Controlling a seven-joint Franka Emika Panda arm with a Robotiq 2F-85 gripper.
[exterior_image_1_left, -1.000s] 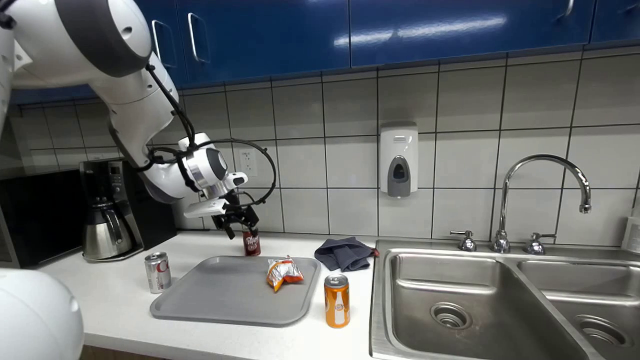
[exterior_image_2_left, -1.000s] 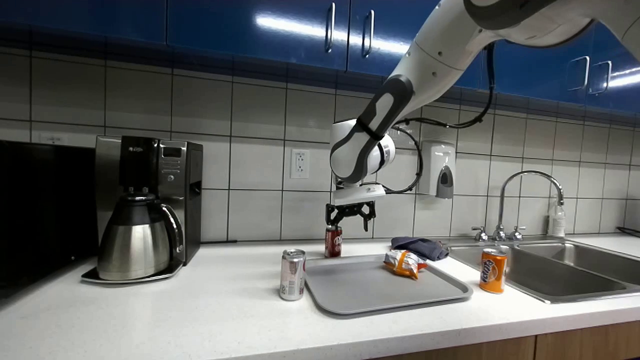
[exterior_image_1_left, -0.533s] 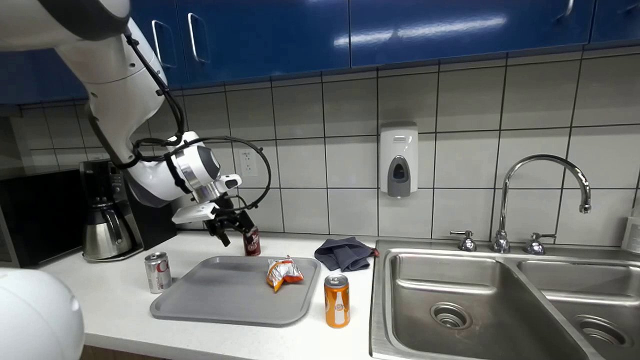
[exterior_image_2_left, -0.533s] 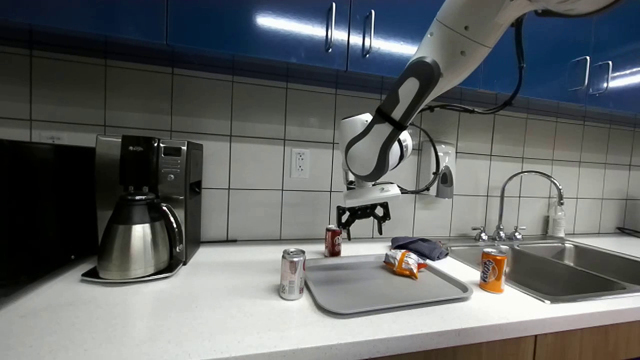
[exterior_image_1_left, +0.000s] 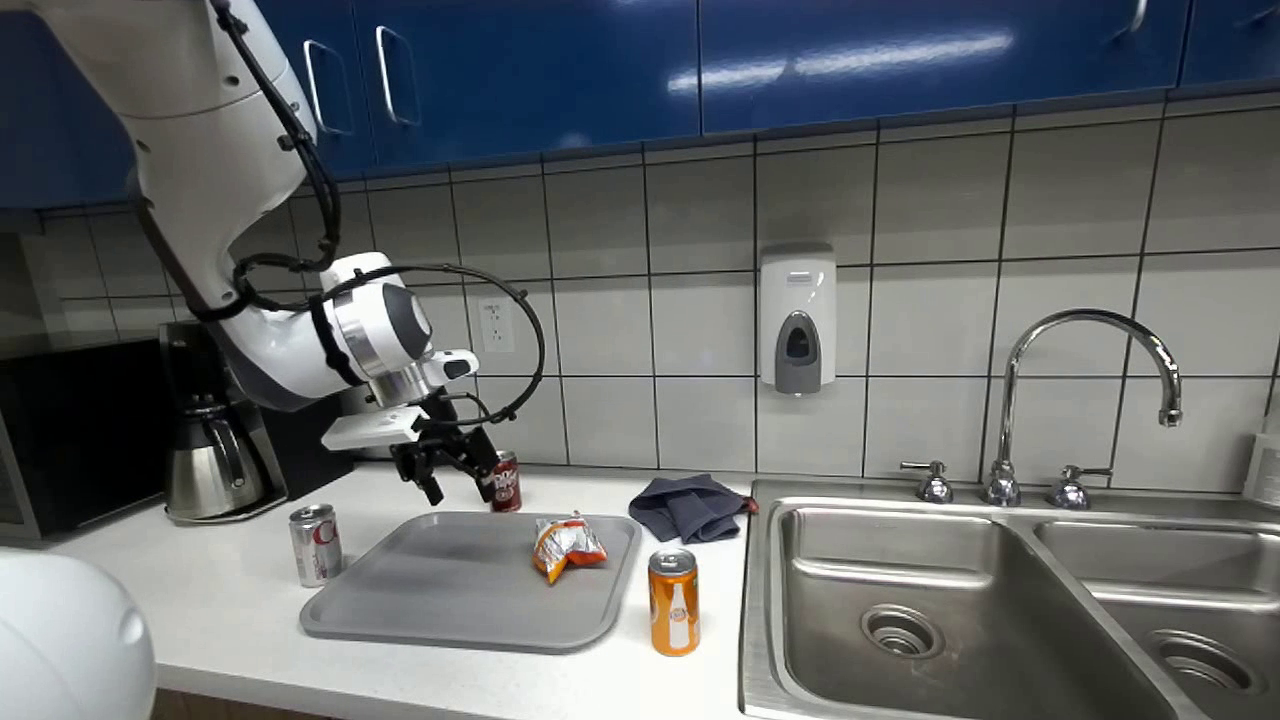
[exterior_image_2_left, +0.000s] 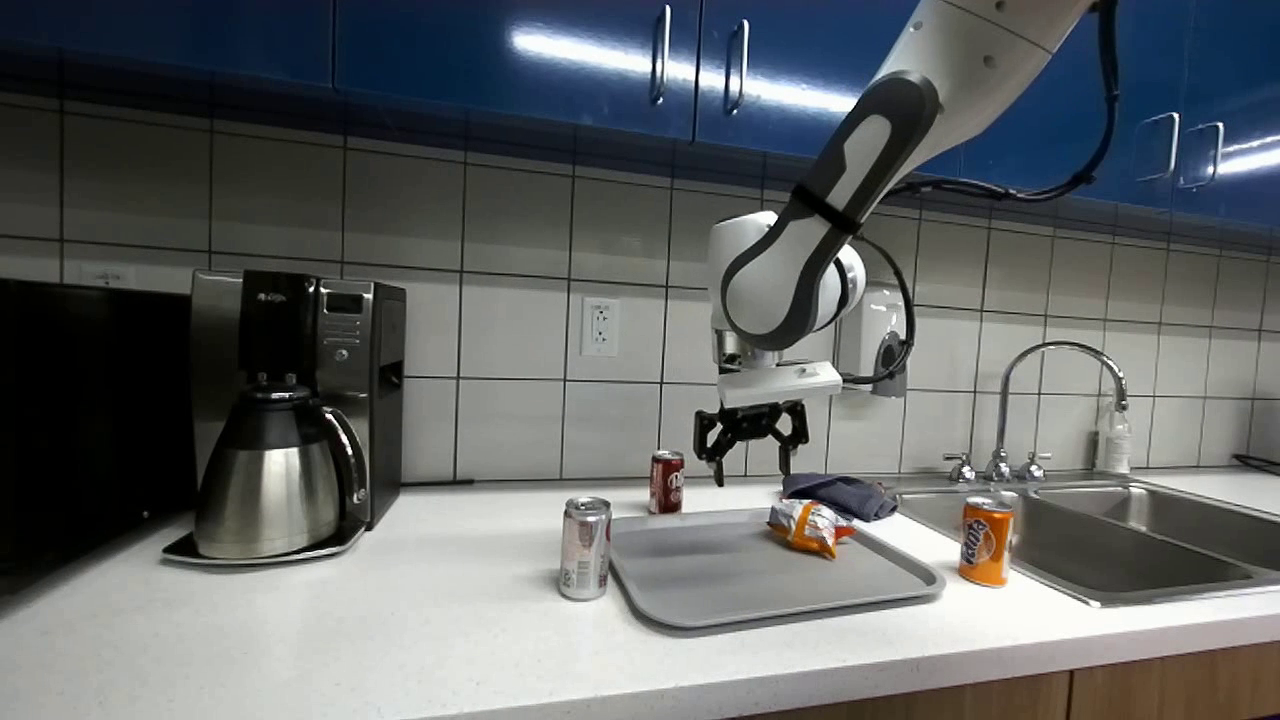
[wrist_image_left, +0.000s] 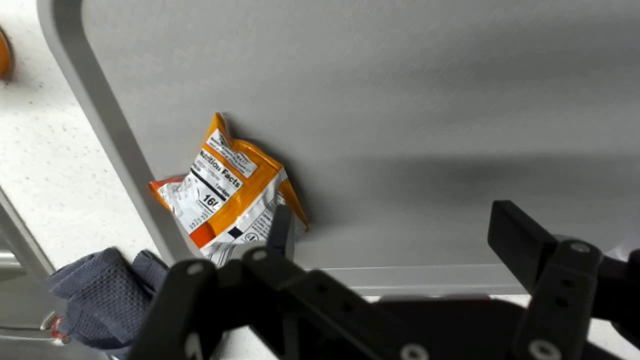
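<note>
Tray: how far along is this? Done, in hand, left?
Looks done: the snack bag lies on the tray.
In hand: nothing. The gripper is open above the tray, with nothing between its fingers and a gap down to the bag.
Left, perhaps: the silver can, red can and orange can all stand upright on the counter, off the tray.

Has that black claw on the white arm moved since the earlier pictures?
Yes. In an exterior view, the gripper has moved toward the picture's right and slightly down, farther from the fixed wall outlet.
</note>
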